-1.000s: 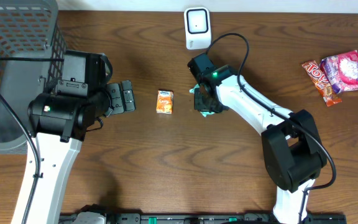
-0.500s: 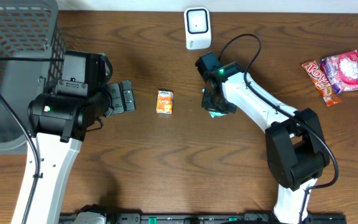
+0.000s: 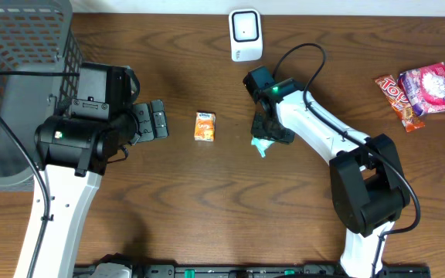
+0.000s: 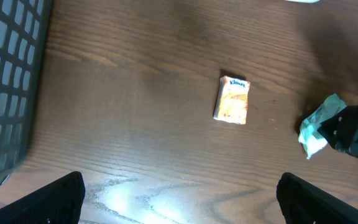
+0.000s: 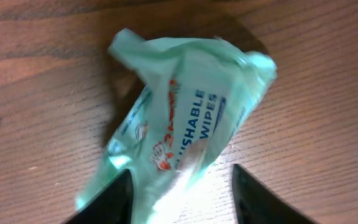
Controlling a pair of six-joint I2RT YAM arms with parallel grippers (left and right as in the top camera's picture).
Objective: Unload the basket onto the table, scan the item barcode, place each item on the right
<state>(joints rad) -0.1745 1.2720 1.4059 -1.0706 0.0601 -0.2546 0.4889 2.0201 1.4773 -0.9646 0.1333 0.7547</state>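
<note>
A crumpled mint-green pack of flushable wipes [image 5: 185, 112] lies on the brown table [image 3: 207, 193], seen in the overhead view as the wipes pack [image 3: 263, 147] just below the right arm's wrist. My right gripper [image 5: 182, 205] straddles its lower end with the jaws apart. The left finger [image 5: 107, 199] touches the pack and the right finger [image 5: 260, 199] stands clear of it. The white scanner [image 3: 245, 34] stands at the back edge. My left gripper [image 4: 182, 202] hangs wide open over bare wood, holding nothing, far left of the wipes pack [image 4: 319, 127].
A small orange tissue pack [image 3: 205, 126] lies between the two arms, also seen as the tissue pack [image 4: 232, 100] in the left wrist view. A grey mesh basket [image 3: 22, 77] fills the back left corner. Two snack packets [image 3: 419, 91] lie at the far right.
The right arm carried the wipes pack slightly right and toward the front, then its jaws parted, leaving the pack on the table. The left arm has not moved.
</note>
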